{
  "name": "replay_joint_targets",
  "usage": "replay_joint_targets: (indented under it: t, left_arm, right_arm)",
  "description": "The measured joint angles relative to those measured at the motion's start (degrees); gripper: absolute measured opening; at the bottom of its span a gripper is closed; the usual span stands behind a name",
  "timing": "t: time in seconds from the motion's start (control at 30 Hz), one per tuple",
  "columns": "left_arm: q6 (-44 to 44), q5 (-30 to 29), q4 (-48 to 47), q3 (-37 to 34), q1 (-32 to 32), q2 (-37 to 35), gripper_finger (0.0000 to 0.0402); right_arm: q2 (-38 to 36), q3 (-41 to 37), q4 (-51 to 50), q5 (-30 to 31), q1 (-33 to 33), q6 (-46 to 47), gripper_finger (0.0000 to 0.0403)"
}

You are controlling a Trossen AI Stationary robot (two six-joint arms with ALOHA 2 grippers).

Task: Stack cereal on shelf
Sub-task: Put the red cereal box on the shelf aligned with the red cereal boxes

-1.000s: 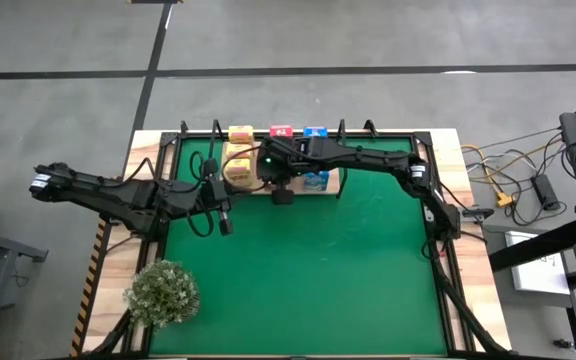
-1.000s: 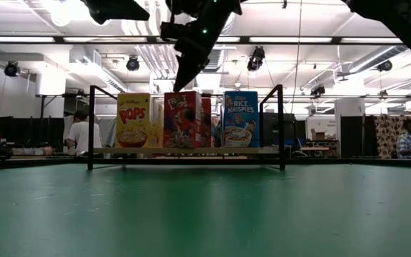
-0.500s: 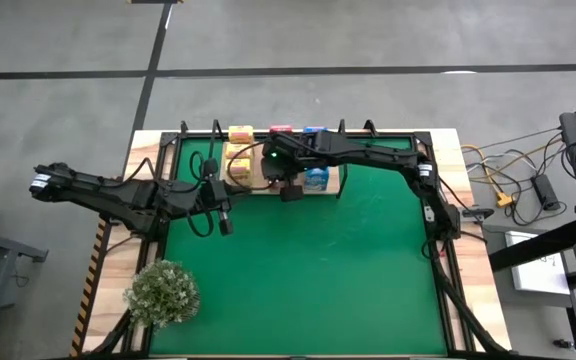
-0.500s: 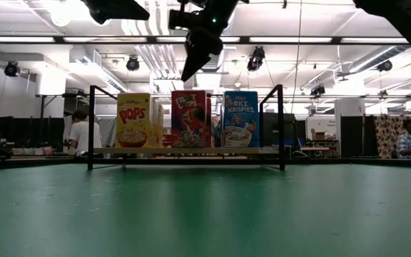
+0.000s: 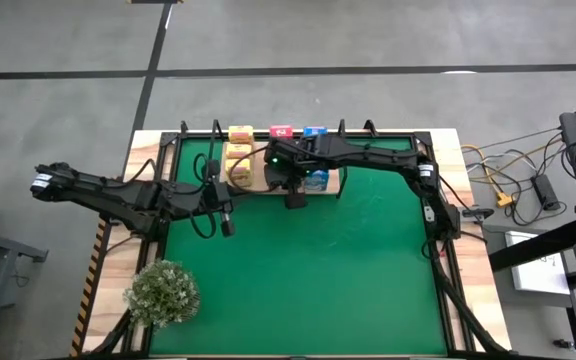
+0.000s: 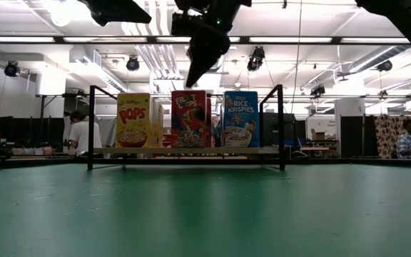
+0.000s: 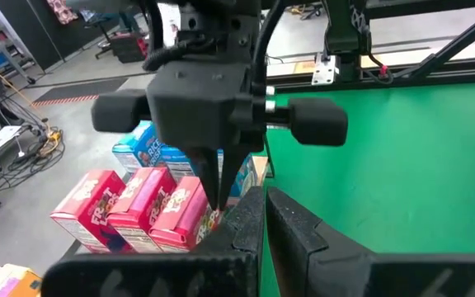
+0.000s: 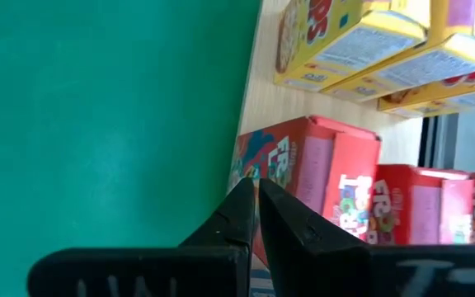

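Note:
The wooden shelf [image 5: 333, 184] stands at the far middle of the green mat, and it also shows in the low view [image 6: 191, 150]. Cereal cartons stand on it in rows: yellow [image 6: 133, 120] at the left, red [image 6: 190, 118] in the middle, blue [image 6: 240, 118] at the right. My right gripper [image 6: 190, 83] points down, shut, just above the near red carton's top [image 8: 303, 136]; the low view shows a small gap. My left gripper [image 5: 225, 227] is shut and empty above the mat, near and left of the shelf.
A bushy pale green plant [image 5: 161, 292] stands at the mat's near left corner. The black wire frame [image 6: 91, 128] rises at the shelf's ends. The green mat [image 5: 318, 270] lies open on the near side of the shelf. People [image 6: 84, 132] show in the room behind.
My right gripper has gone a little toward the table's right edge above the shelf's near edge, staying shut. The near red carton has slid a little to the right along the shelf and now stands square between the yellow and blue cartons.

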Motion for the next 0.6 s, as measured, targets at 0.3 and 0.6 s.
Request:
replay_joint_targets:
  t: [0.3, 0.6]
  left_arm:
    - [-0.02, 0.00, 0.00, 0.00, 0.00, 0.11, 0.0000]
    - [-0.04, -0.02, 0.02, 0.00, 0.04, 0.11, 0.0000]
  right_arm:
    - [0.00, -3.86, 3.19, 3.43, -0.37, 0.38, 0.0012]
    - [0.00, -4.03, 4.58, 4.55, -0.39, 0.19, 0.0012]
